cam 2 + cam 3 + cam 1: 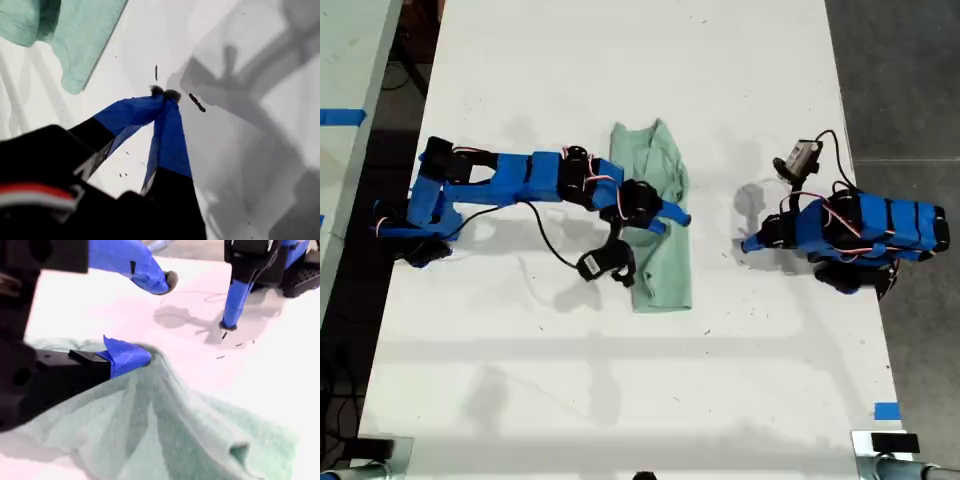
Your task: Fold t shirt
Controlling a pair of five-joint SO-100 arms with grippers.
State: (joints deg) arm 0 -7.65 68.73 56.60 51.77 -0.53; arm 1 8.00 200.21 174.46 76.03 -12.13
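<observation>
The pale mint-green t shirt (665, 265) lies on the white table (620, 400) as a narrow, bunched strip near the middle. My second gripper (670, 218) reaches over it from the exterior view's left and is open. Its lower finger (127, 357) rests on a raised ridge of the t shirt (190, 435), and its upper finger hangs above. My first gripper (748, 243) comes from the exterior view's right and is shut on nothing. The tips of my first gripper (164, 93) touch bare table, a short way from the t shirt (85, 30).
A black cable (555, 250) loops on the table beside the second arm. Blue tape marks (886, 410) sit near the table's edge at the exterior view's right. Dark floor (900, 80) borders that side, and another table (345, 100) stands at the exterior view's left.
</observation>
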